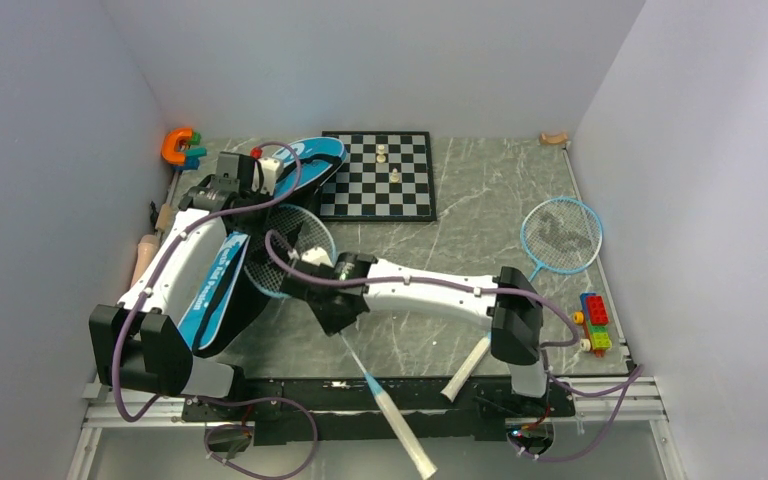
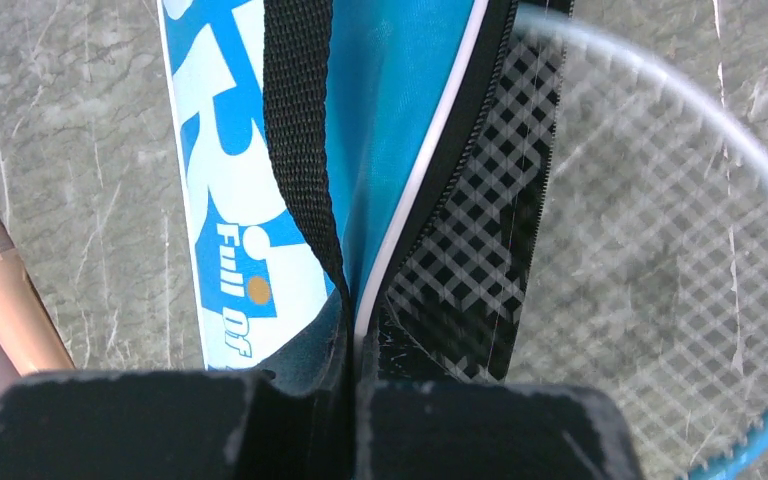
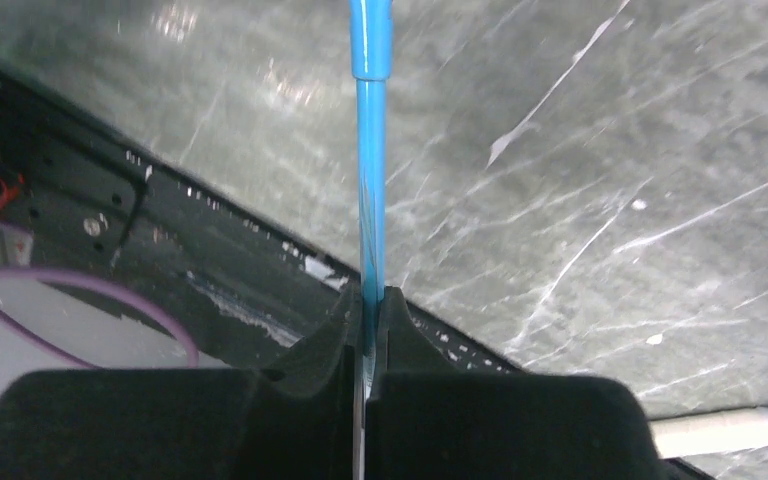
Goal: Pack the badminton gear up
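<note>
The blue "SPORT" bag (image 1: 218, 285) lies diagonally at the left, its black strap (image 2: 300, 130) running along it. My left gripper (image 1: 256, 205) (image 2: 355, 345) is shut on the bag's edge beside the zipper. One light-blue racket's head (image 1: 282, 255) (image 2: 660, 250) lies at the bag's mouth, partly over the black lining. My right gripper (image 1: 340, 325) (image 3: 370, 310) is shut on that racket's blue shaft (image 3: 370, 180); its white handle (image 1: 400, 430) sticks out past the near edge. The second racket (image 1: 560, 235) lies at the right, its handle (image 1: 465, 370) (image 3: 720, 430) by the right arm's base. No shuttlecocks or tube show.
A chessboard (image 1: 378, 175) with pieces lies at the back middle. A tan microphone lies at the left wall. An orange toy (image 1: 178, 147) sits at the back left, toy bricks (image 1: 593, 322) at the right edge.
</note>
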You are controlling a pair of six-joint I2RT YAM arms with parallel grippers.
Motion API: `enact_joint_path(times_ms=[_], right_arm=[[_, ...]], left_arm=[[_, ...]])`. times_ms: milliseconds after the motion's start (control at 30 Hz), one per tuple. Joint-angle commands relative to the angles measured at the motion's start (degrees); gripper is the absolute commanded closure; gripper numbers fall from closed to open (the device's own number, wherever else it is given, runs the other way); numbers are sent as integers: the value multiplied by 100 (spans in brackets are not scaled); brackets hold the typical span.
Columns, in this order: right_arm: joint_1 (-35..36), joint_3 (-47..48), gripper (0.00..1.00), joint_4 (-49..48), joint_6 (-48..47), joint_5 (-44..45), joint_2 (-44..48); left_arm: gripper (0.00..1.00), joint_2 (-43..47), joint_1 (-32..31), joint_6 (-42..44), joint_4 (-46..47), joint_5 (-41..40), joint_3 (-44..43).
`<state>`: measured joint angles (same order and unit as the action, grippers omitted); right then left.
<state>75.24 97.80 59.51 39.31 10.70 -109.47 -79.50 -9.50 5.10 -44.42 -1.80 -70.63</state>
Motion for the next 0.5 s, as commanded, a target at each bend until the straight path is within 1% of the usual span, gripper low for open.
enact_joint_path(times_ms=[0,233,467], right_arm=[[-451,771,100,106,-196,-71,-291],[-876,1733,100,126,-204,-162,-900],[-1214,1996,100,-418,40,-538,-1116]], left_arm=[[100,99,-52,-84,34,167,-114],[100,74,-52,-167,-141,626,-168],[100,42,-52,-134,-308,1478,-380]])
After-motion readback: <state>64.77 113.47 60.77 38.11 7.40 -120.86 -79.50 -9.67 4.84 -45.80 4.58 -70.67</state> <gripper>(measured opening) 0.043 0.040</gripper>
